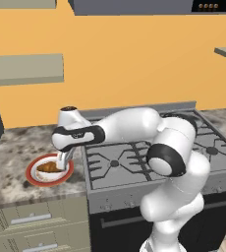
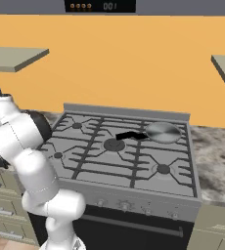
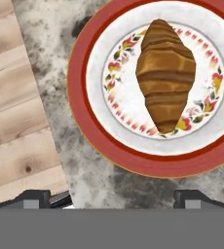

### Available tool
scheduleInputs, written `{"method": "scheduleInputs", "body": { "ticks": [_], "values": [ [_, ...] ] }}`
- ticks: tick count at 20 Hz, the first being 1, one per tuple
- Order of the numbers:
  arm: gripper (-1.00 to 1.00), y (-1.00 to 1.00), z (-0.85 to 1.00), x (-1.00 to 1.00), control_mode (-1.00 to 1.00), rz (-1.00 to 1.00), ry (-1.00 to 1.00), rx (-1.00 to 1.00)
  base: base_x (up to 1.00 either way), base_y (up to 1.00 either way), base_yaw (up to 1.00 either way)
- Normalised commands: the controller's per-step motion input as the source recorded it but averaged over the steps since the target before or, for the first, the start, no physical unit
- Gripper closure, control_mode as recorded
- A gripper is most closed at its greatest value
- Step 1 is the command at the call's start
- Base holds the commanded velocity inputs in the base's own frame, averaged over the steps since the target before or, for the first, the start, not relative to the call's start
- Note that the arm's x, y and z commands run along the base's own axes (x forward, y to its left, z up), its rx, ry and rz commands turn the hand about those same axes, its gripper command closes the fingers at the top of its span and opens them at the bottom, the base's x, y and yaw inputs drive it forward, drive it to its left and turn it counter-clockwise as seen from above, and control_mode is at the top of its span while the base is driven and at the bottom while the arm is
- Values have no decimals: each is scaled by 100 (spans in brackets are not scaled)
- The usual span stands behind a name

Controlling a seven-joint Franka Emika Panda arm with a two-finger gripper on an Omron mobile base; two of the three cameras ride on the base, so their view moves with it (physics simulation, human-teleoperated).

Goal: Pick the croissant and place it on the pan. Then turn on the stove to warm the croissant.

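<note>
The croissant (image 3: pixel 165 75) lies on the red-rimmed plate (image 3: pixel 84 116), on the counter (image 1: pixel 12 162) beside the stove (image 2: pixel 124 156). Your claw (image 3: pixel 114 197) hangs above the plate, tips spread wide, holding nothing, not yet lined up for a descent. The pan (image 2: pixel 162 132) waits on the stove's far burner.

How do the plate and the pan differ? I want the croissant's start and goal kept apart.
The plate is white with a red rim and a flower ring; the pan is plain grey metal. The pan has a short black handle; the plate has none. The plate lies on the stone counter left of the stove and holds the croissant; the pan sits empty on a rear burner. Both are round and shallow.
</note>
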Motion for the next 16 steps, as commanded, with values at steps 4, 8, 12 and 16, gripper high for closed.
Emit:
{"method": "scheduleInputs", "body": {
  "ticks": [4, 8, 12, 16],
  "values": [
    [-100, 23, -21, 23, -100, 0, 4, -6, 0, 0, 0],
    [-100, 19, -22, 20, -100, 0, 1, -6, 0, 0, 0],
    [-100, 7, -19, 25, -100, 0, 0, -4, 0, 0, 0],
    [-100, 13, -19, 19, -100, 0, 1, -6, 0, 0, 0]
  ]
}}
